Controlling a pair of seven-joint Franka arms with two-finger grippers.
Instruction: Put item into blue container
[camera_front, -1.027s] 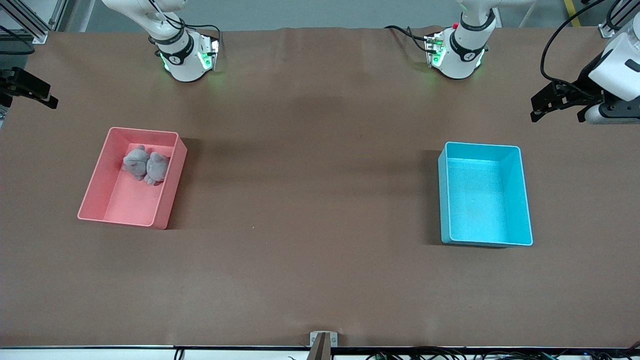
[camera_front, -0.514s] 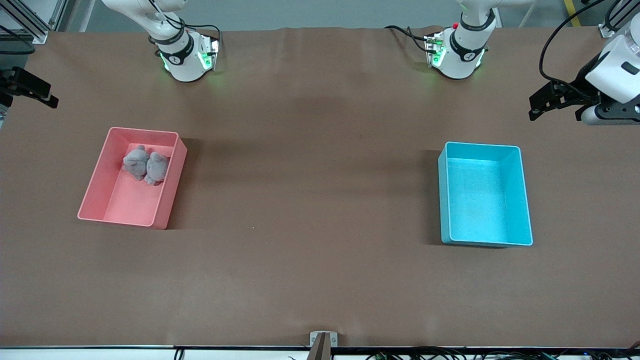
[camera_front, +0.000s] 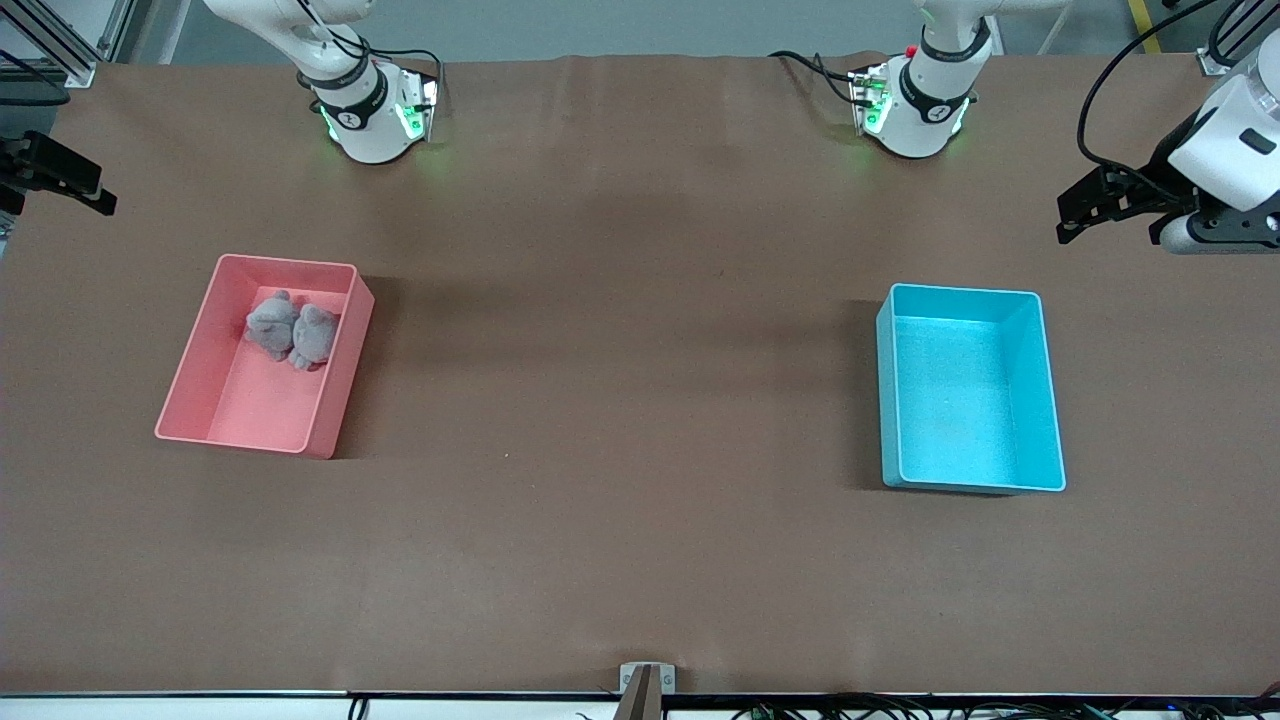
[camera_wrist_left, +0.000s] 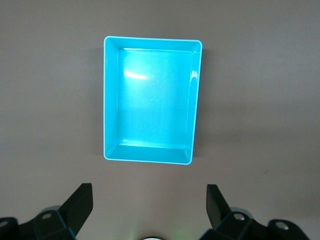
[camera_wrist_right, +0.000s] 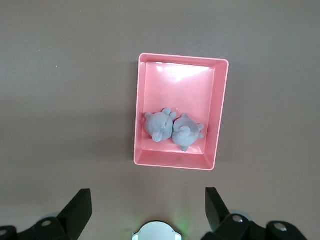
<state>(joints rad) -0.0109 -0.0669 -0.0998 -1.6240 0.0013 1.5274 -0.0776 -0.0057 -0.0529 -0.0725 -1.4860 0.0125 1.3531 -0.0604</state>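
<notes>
A: Where is the left gripper?
B: High over the table's edge at the left arm's end, wrist pointing straight down, black fingers spread wide with nothing between them.
A: And the right gripper?
B: Up over the table's edge at the right arm's end, only its black tip in the front view. Its fingers also stand wide apart, empty.
</notes>
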